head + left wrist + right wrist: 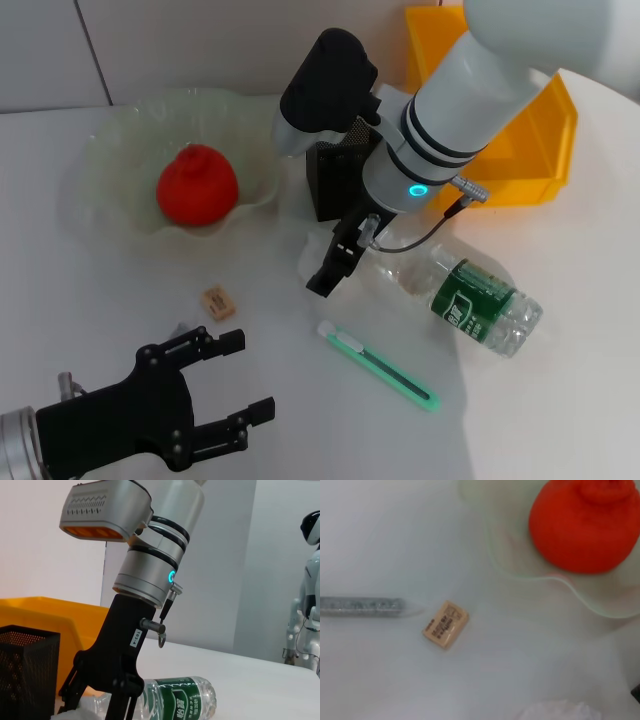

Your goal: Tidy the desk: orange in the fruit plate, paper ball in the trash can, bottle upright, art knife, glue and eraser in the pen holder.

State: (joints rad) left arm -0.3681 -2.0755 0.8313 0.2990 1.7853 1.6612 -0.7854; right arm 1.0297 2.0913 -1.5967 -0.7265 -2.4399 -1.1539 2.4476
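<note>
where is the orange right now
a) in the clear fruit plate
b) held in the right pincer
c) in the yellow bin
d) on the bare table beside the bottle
a: the orange sits inside the clear fruit plate, away from the lying bottle, and the right wrist view also shows it within the plate's rim.

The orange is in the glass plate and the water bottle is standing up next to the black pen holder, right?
Not quite. The water bottle is lying on its side, not standing, as the head view shows. The orange is in the glass plate, and the bottle is near the black pen holder.
</note>
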